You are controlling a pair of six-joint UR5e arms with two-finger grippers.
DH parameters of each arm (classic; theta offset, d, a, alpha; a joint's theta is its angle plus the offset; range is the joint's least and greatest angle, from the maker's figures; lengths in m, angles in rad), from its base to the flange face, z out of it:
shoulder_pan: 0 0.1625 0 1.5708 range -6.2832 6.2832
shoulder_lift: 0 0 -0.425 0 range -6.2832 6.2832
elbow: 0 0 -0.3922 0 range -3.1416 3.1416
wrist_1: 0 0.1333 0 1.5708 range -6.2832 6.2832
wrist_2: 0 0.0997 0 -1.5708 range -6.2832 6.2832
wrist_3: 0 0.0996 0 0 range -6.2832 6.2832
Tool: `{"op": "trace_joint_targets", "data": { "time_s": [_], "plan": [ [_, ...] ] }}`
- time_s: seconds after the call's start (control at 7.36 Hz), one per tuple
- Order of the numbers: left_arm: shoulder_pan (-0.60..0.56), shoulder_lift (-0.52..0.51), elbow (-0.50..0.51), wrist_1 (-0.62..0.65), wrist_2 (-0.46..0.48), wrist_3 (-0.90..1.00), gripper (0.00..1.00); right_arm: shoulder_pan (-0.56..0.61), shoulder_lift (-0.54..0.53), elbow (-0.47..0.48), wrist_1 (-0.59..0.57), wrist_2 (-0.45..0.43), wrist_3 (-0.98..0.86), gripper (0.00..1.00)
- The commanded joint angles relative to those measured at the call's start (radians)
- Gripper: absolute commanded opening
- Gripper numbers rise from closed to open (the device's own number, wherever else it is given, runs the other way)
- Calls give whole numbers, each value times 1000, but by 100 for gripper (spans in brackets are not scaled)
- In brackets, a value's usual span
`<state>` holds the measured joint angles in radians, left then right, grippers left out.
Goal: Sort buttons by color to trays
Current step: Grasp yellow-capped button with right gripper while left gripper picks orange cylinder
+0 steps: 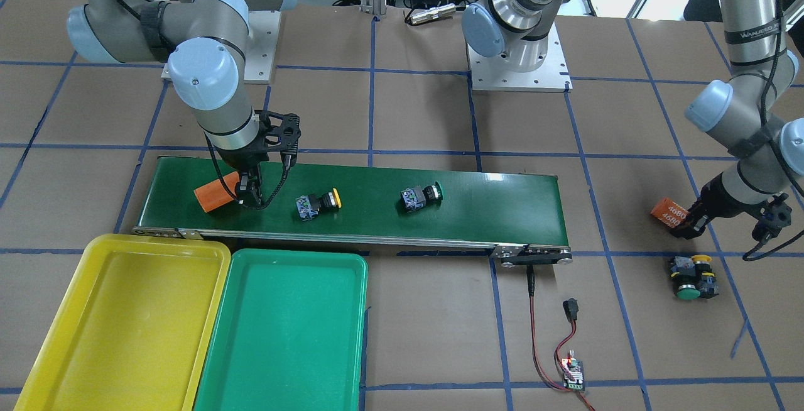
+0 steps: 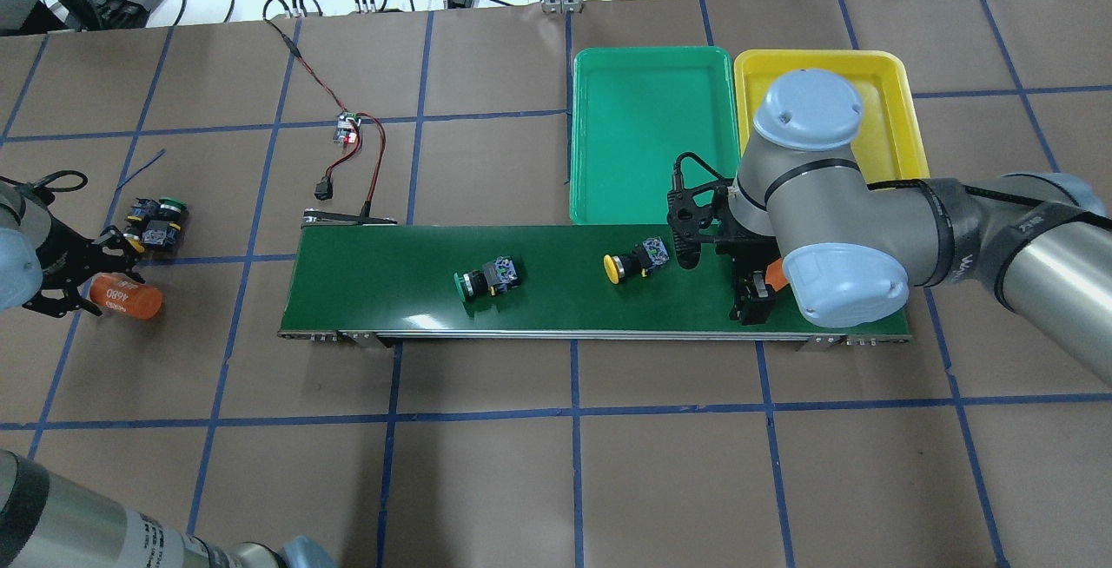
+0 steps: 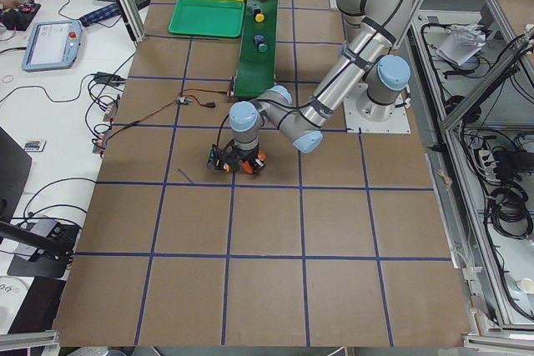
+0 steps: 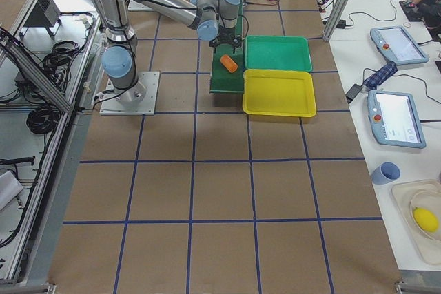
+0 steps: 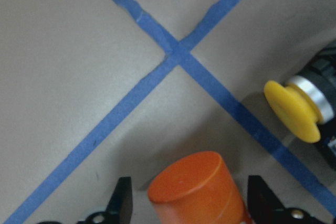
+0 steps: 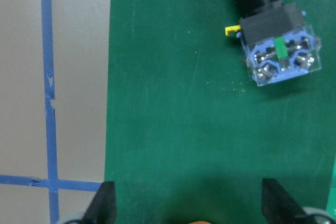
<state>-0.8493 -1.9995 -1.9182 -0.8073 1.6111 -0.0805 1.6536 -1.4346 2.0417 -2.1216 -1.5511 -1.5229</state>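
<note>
Left wrist view: left claw (image 5: 192,196) spread around orange cylinder (image 5: 195,190), gap on one side; overhead hides this. Right wrist view: right claw (image 6: 189,204) wide. On belt (image 2: 391,294): yellow button (image 2: 638,260), green button (image 2: 486,277). Button pair (image 2: 156,222) near left edge of table (image 2: 521,464).

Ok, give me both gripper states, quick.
Left gripper: open, jaws astride the orange cylinder marked 4680, with a gap on one side.
Right gripper: open, jaws wide over the conveyor belt.
</note>
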Motion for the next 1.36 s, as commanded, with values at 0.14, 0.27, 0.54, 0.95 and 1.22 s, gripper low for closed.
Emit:
{"op": "trace_joint_targets", "data": {
  "time_s": [0.14, 0.27, 0.54, 0.95, 1.22],
  "plan": [
    [-5, 57, 7, -25, -31, -4, 6, 0, 5, -8, -8, 3, 4, 97],
    [-16, 100, 11, -74, -31, -60, 6, 0, 8, -9, -8, 3, 4, 97],
    [-135, 163, 12, -85, -25, -192, 6, 0, 6, -5, -8, 3, 6, 97],
    [-285, 238, -60, -139, -37, -466, 10, 2, 19, -8, -58, 3, 4, 96],
    [-417, 264, -74, -196, -42, -673, 11, 2, 34, -11, -70, 5, 3, 95]
  ]
}}
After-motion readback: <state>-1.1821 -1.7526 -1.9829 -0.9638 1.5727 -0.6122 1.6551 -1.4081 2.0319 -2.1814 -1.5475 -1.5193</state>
